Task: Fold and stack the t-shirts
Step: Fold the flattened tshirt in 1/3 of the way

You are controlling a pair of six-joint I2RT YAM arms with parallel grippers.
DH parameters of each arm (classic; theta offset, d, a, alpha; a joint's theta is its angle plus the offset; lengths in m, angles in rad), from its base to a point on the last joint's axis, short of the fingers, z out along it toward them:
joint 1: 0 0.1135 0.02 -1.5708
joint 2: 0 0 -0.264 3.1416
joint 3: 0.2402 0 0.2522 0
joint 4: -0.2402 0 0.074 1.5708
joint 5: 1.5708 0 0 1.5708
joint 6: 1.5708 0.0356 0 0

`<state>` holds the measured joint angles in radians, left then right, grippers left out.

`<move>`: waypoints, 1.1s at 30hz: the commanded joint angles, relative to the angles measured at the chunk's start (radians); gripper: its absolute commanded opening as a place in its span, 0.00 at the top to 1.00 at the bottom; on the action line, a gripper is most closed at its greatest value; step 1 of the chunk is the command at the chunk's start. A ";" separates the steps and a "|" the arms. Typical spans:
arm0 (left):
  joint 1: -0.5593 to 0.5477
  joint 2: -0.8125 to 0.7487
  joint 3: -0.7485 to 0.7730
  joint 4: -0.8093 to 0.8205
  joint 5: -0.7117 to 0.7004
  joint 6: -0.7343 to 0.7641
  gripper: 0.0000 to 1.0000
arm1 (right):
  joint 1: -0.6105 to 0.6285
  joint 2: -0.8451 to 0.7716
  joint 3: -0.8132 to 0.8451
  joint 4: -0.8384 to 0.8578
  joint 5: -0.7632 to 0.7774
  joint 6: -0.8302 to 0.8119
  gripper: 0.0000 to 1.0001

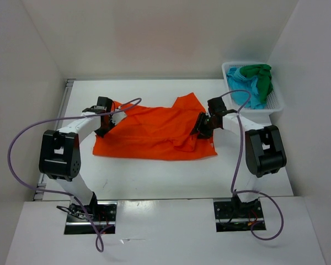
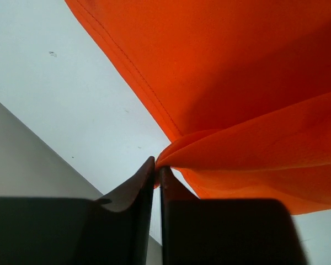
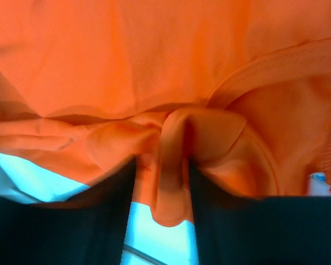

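The left gripper (image 2: pixel 157 165) is pinching the orange shirt (image 1: pixel 154 132) mid-fold and the right gripper is open; the next move is probably laying it flat and releasing.

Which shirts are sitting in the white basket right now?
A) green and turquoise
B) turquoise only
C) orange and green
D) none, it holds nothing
A: the green shirt and the turquoise shirt are bunched together inside the basket at the far right, while the orange shirt lies spread on the table.
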<state>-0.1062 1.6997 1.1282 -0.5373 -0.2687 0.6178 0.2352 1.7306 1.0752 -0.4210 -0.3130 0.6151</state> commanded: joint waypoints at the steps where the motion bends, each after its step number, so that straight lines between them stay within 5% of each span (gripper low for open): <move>1: 0.019 0.040 0.038 0.013 -0.033 -0.035 0.83 | -0.034 0.024 0.028 0.056 -0.014 -0.023 0.48; 4: 0.046 0.066 0.067 0.013 -0.033 -0.055 0.57 | -0.072 0.053 0.084 0.056 -0.003 -0.041 0.34; 5: 0.046 0.081 0.077 0.013 -0.044 -0.064 0.41 | -0.082 0.063 0.101 0.056 0.008 -0.041 0.32; 9: 0.127 0.074 0.160 -0.091 -0.005 -0.113 0.24 | -0.103 0.009 0.151 -0.044 0.017 -0.066 0.27; 15: 0.200 -0.060 0.043 -0.196 0.287 -0.139 0.02 | -0.114 -0.345 -0.136 -0.102 0.169 0.057 0.18; 25: 0.220 0.023 -0.015 -0.145 0.466 -0.228 0.00 | -0.183 -0.287 -0.313 -0.027 0.137 0.179 0.16; 29: 0.220 0.090 -0.027 -0.109 0.405 -0.237 0.00 | -0.183 -0.218 -0.362 0.025 0.092 0.190 0.16; 33: 0.220 0.110 -0.053 -0.090 0.391 -0.237 0.20 | -0.183 -0.169 -0.362 0.056 0.043 0.190 0.24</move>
<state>0.1078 1.7737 1.1030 -0.6468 0.1047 0.4038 0.0509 1.5013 0.7425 -0.4267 -0.2535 0.7963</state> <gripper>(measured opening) 0.832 0.781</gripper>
